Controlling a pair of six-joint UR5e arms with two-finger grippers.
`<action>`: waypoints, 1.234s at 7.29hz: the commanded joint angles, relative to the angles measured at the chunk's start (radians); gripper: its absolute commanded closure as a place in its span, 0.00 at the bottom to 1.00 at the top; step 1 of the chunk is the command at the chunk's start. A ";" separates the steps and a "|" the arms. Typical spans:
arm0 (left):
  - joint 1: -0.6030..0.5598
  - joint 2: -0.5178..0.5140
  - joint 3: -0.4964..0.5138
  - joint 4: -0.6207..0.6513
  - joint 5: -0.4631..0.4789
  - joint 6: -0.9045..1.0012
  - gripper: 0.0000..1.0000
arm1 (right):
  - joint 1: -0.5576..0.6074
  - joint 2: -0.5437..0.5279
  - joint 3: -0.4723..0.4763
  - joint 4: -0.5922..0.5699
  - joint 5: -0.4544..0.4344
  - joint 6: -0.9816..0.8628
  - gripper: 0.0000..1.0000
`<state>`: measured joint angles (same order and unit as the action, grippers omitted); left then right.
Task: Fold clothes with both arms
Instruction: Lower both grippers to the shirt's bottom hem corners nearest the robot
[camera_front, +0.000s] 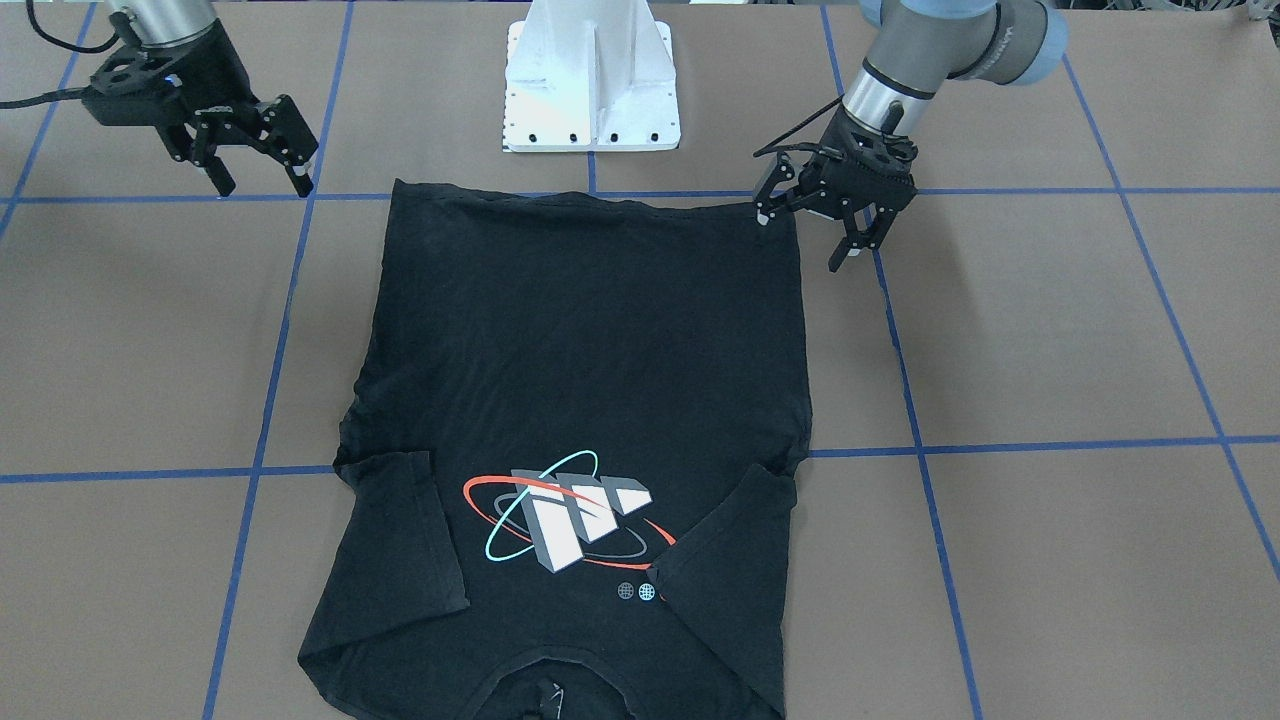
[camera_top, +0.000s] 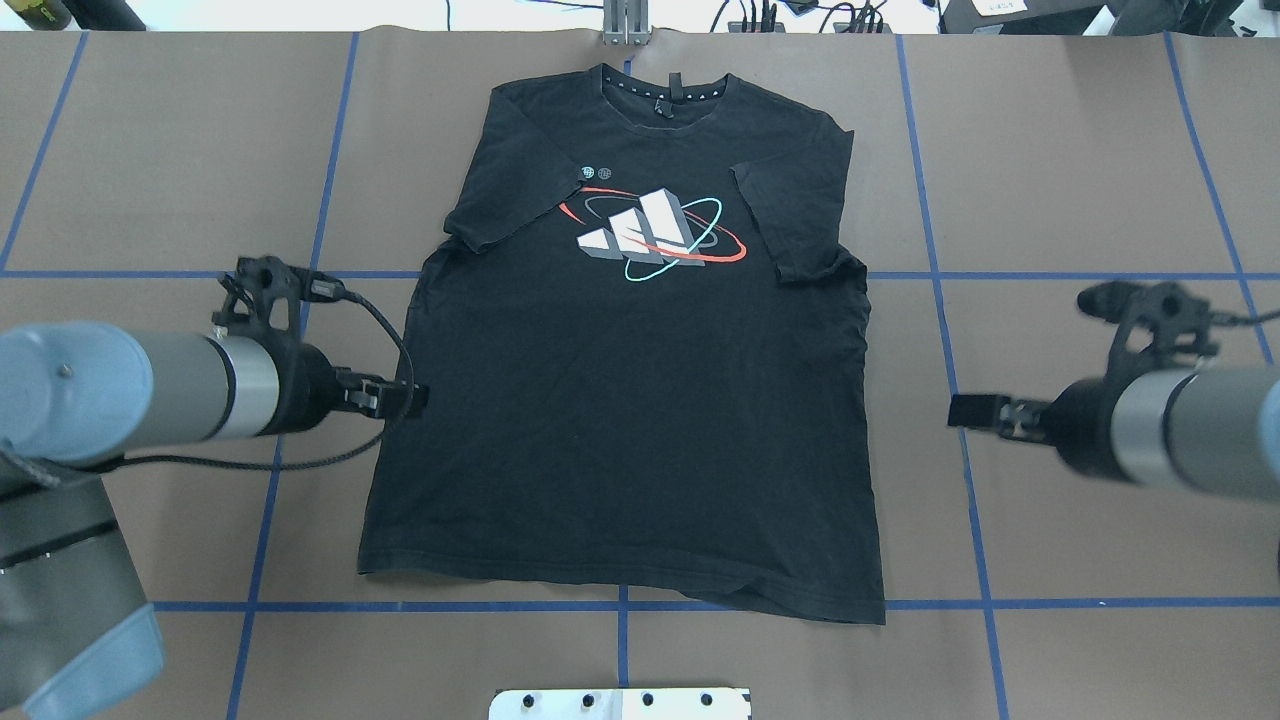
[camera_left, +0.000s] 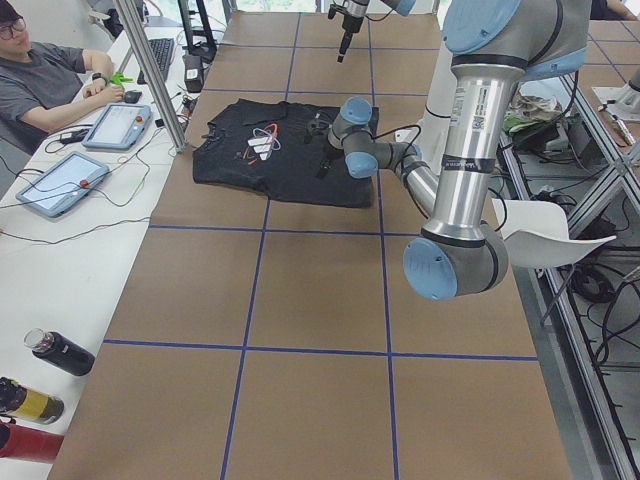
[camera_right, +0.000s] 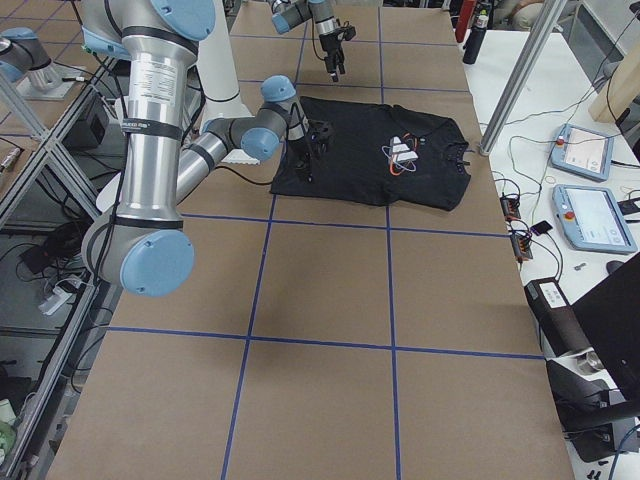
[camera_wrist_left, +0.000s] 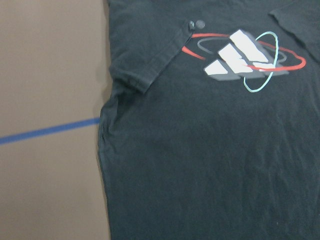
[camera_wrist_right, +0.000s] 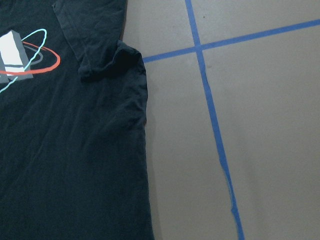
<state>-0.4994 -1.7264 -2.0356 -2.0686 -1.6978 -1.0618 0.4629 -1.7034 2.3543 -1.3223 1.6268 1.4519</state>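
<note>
The black T-shirt (camera_top: 630, 420) lies flat on the table with its print (camera_top: 655, 235) facing up and the collar at the far side. Both short sleeves are folded in over the front. My left gripper (camera_front: 803, 238) is open and hovers beside the shirt's left edge, near the hem corner; in the overhead view the left gripper (camera_top: 415, 395) meets that edge. My right gripper (camera_front: 262, 188) is open and empty, clear of the shirt's right side, as the right gripper (camera_top: 962, 410) also shows from overhead. Each wrist view shows only a shirt edge (camera_wrist_left: 200, 150) (camera_wrist_right: 75, 150) and no fingers.
The white base pedestal (camera_front: 592, 90) stands just behind the hem. Blue tape lines (camera_top: 940, 275) cross the brown table. A person sits at a side table with tablets (camera_left: 60, 180) and bottles (camera_left: 55, 352). A metal post (camera_left: 160, 80) stands near the collar end.
</note>
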 joint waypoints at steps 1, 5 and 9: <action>0.073 0.046 -0.002 -0.001 0.018 -0.050 0.00 | -0.188 -0.002 0.002 -0.001 -0.181 0.105 0.00; 0.182 0.131 0.014 -0.045 0.081 -0.090 0.00 | -0.205 0.002 -0.004 -0.002 -0.216 0.107 0.00; 0.231 0.129 0.032 -0.045 0.081 -0.138 0.26 | -0.205 0.007 -0.006 -0.002 -0.216 0.107 0.00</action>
<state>-0.2855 -1.5971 -2.0097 -2.1137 -1.6166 -1.1810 0.2578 -1.6975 2.3487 -1.3238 1.4114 1.5580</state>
